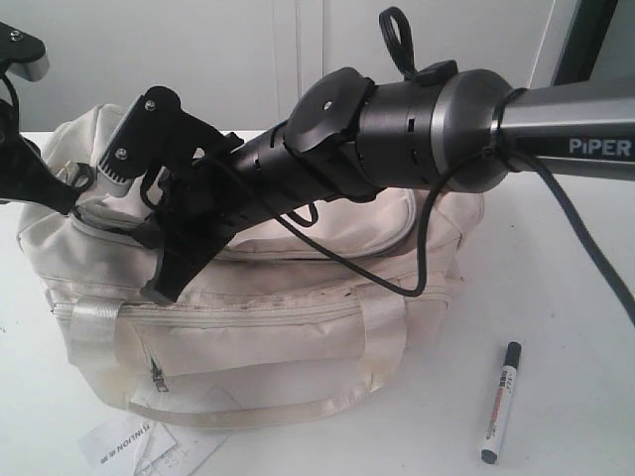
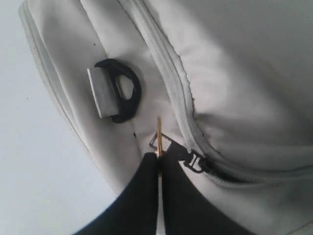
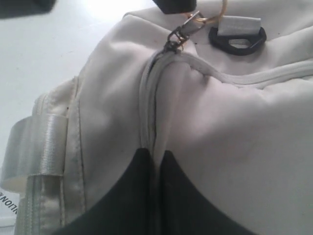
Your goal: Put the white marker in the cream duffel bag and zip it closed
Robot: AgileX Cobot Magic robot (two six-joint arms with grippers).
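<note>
The step in hand looks like working open the top zip of the cream duffel bag [image 1: 248, 297]. The white marker [image 1: 500, 402] lies on the table [image 1: 575, 327] at the lower right of the exterior view, apart from the bag and touched by neither arm, so the bag has yet to take it in. How far the zip is already parted I cannot tell. To do this well, the pull should run along the line of the teeth rather than up and away from the bag, or the slider [image 2: 195, 161] will likely bind on the flap's curve. The bracing arm should keep the soft fabric taut without sitting across the track, so that the slider can pass. The left gripper [image 2: 159, 154] has its fingers pressed together on the gold ring [image 2: 159, 131] of the zip pull, just beside a black D-ring [image 2: 120, 90] at the bag's end, which is at the left of the exterior view. The right gripper [image 3: 154, 152] reaches across the middle to the bag's left part. Its fingers are drawn together on the zip seam [image 3: 146, 98], pinching a ridge of the bag's cream fabric; how firm that pinch is I cannot tell.
</note>
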